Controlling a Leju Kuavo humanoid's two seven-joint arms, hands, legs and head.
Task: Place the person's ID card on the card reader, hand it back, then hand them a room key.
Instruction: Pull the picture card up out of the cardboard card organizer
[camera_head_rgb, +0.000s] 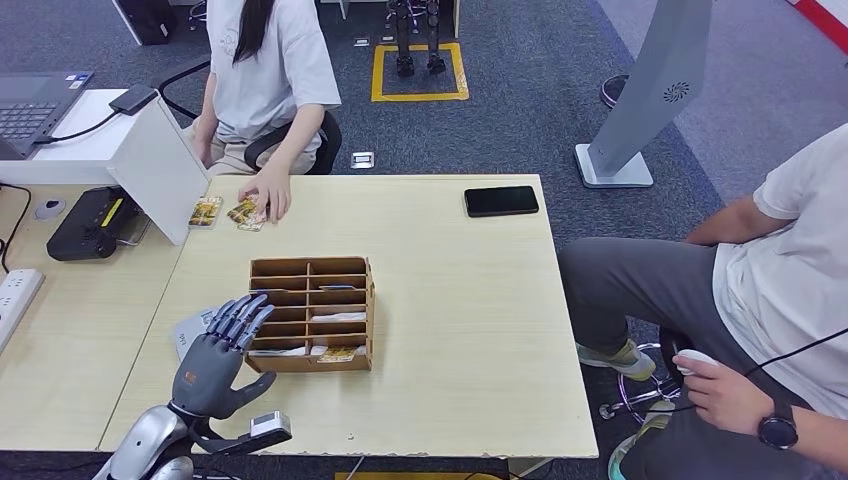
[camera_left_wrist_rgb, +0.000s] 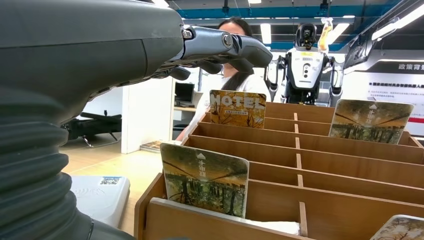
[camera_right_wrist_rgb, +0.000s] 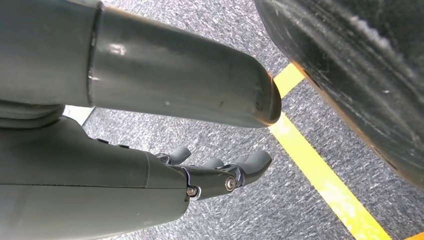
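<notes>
Head view: left hand (camera_head_rgb: 215, 362) hovers over the worktop (camera_head_rgb: 470, 330), fingers (camera_head_rgb: 240, 315) spread and holding nothing, just beside the wooden organizer (camera_head_rgb: 312, 312) and above the white card reader (camera_head_rgb: 187, 328). A person's hand (camera_head_rgb: 268, 193) rests on cards (camera_head_rgb: 246, 213) at the far edge.

Left wrist view: key cards (camera_left_wrist_rgb: 205, 179) stand upright in the organizer's slots.

Right wrist view: right hand (camera_right_wrist_rgb: 150, 185) hangs over grey carpet (camera_right_wrist_rgb: 210, 30), fingers (camera_right_wrist_rgb: 245, 167) loosely apart, holding nothing.
</notes>
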